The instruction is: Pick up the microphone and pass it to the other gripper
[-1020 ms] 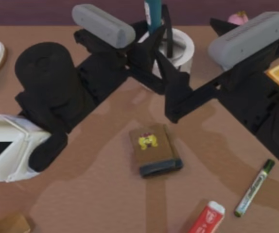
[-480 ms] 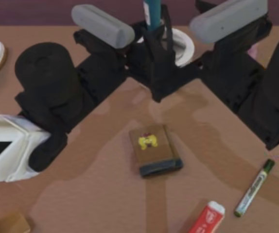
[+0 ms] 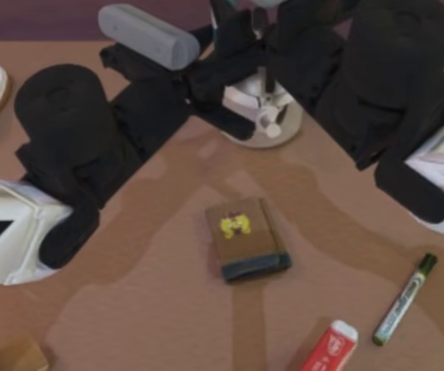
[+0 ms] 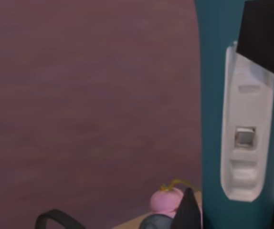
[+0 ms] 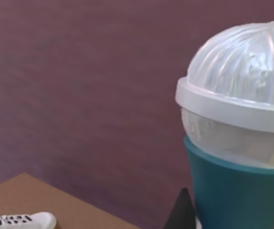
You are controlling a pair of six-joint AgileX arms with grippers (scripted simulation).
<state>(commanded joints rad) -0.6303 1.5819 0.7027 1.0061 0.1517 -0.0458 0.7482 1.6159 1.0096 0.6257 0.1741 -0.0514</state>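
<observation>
Handover at the back edge of the worktop

The microphone (image 4: 213, 119) stands upright and lifted between both arms, above the white fan (image 3: 262, 116). The left pincer (image 3: 233, 35) seems closed on its teal handle; whether the right pincer (image 3: 284, 31) has closed, I cannot tell. If the left lets go before the right grips, the microphone could fall onto the brown wood worktop (image 3: 129, 309). A purple wall stands behind.
</observation>
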